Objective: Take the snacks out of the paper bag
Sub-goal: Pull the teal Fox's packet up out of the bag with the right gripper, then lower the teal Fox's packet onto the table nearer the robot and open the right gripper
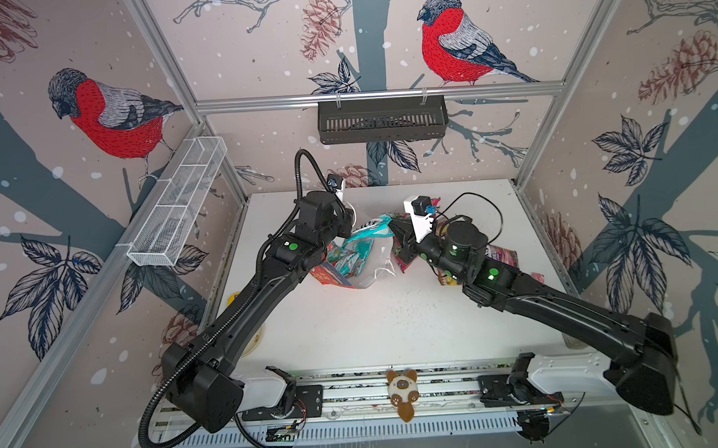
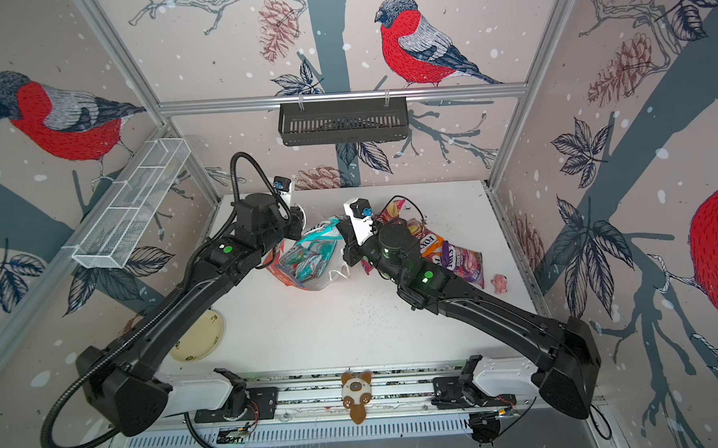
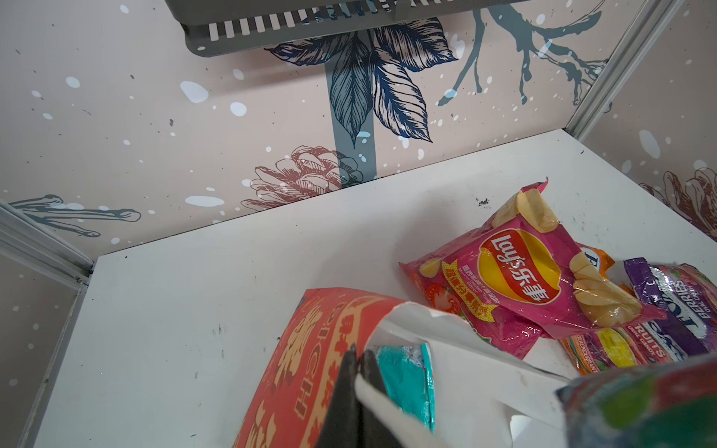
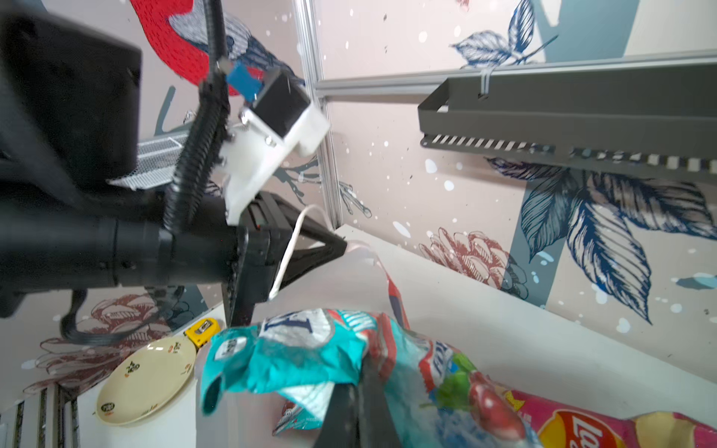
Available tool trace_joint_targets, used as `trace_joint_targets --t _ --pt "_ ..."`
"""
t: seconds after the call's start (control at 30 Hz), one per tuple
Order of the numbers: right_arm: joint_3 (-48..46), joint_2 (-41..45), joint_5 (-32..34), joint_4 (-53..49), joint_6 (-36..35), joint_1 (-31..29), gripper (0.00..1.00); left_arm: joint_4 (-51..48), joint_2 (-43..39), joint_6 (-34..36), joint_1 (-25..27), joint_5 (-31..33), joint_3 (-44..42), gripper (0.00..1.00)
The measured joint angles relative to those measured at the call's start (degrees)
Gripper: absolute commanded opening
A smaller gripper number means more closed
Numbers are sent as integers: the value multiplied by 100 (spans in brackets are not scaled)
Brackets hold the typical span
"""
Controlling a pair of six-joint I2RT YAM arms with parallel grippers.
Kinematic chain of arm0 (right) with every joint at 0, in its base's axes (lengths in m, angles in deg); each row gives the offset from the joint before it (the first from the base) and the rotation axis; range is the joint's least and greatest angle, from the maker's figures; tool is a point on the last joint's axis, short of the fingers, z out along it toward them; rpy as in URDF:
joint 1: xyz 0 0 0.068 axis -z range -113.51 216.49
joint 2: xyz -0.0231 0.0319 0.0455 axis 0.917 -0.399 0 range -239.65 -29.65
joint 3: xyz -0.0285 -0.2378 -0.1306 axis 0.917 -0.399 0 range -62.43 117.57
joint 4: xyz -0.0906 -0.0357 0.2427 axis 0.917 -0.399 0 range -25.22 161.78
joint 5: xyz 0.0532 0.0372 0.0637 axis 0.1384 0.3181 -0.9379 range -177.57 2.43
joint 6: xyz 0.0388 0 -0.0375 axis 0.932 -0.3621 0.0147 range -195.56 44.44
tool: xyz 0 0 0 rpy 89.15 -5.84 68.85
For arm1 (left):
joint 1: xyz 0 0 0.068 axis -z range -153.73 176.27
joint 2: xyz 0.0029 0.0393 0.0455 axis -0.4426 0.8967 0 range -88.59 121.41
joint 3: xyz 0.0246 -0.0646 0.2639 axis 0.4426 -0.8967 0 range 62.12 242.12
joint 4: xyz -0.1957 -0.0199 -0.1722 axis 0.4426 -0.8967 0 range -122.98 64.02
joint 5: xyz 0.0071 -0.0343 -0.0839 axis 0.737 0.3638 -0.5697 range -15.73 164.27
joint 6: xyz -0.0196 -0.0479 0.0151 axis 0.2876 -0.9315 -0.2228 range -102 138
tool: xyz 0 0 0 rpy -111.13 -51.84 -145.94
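On the white bench (image 1: 374, 328), a cream plate (image 2: 198, 336) at the front left edge, a yellow tape measure (image 4: 200, 329) just beside it, and a small pink figure (image 2: 498, 283) near the right edge. On the front rail, a plush cat toy (image 1: 403, 391). On the walls, a black slotted basket (image 1: 382, 120) at the back and a white wire-mesh tray (image 1: 177, 201) at the left.

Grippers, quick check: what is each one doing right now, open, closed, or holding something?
Left gripper: closed, pinching the rim of the paper bag.
Right gripper: closed, holding a teal snack packet.
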Motion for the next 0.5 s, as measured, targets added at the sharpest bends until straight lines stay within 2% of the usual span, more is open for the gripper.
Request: trace_joint_targets --t 0.5 --pt "22 748 929 -769 -33 299 0 22 -103 232 -197 350 -87 0"
